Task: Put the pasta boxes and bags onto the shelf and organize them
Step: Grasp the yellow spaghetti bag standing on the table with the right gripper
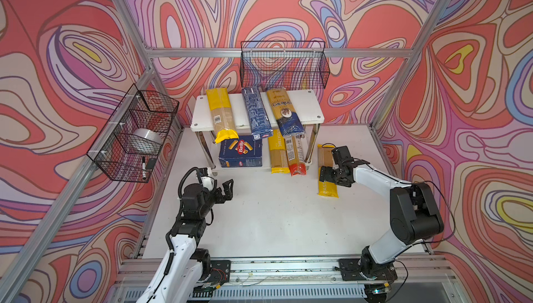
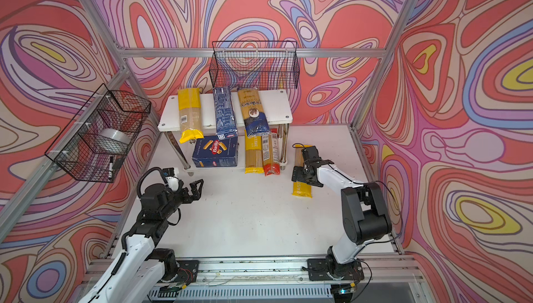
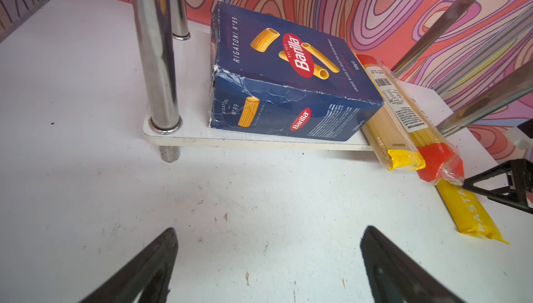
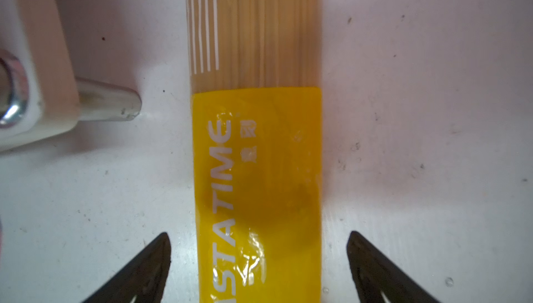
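On the white bench (image 1: 274,215), just right of the two-tier shelf (image 1: 314,108), a yellow-and-clear spaghetti packet (image 1: 328,190) lies flat, long axis front-to-back, a yellow end toward the robot. The right pincer (image 4: 258,236) hangs released astride it; the left pincer (image 3: 268,235) gapes empty.

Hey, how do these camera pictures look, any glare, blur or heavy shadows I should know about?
Both top views: evenly lit and crisp, the Barilla box print readable. Left wrist view: sharp, though a chrome shelf leg mirrors its surroundings. Right wrist view: soft focus on the yellow packet, white glare on its wrap, right tool tips blurred.
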`<state>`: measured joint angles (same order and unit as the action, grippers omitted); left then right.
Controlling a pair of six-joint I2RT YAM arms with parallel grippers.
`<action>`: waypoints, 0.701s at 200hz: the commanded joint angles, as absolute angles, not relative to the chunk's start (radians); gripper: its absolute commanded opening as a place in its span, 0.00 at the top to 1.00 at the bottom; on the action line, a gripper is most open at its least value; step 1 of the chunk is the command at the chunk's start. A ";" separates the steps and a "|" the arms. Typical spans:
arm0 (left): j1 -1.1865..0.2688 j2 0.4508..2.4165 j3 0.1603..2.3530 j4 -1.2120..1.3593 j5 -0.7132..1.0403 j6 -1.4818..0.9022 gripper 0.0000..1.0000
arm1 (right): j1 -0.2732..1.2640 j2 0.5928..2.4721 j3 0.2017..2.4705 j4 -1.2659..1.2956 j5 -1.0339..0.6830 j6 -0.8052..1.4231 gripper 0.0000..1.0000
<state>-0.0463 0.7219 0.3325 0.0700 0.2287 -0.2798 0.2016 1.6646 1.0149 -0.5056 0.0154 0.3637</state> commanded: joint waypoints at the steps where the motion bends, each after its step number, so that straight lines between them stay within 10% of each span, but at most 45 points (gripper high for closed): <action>1: -0.049 0.730 0.334 0.061 0.173 -0.224 0.00 | 0.204 1.713 1.044 -0.478 -0.006 0.322 0.02; 140: -0.048 0.750 0.334 0.079 0.184 -0.224 0.00 | 0.203 1.915 1.134 -0.507 0.072 0.305 0.02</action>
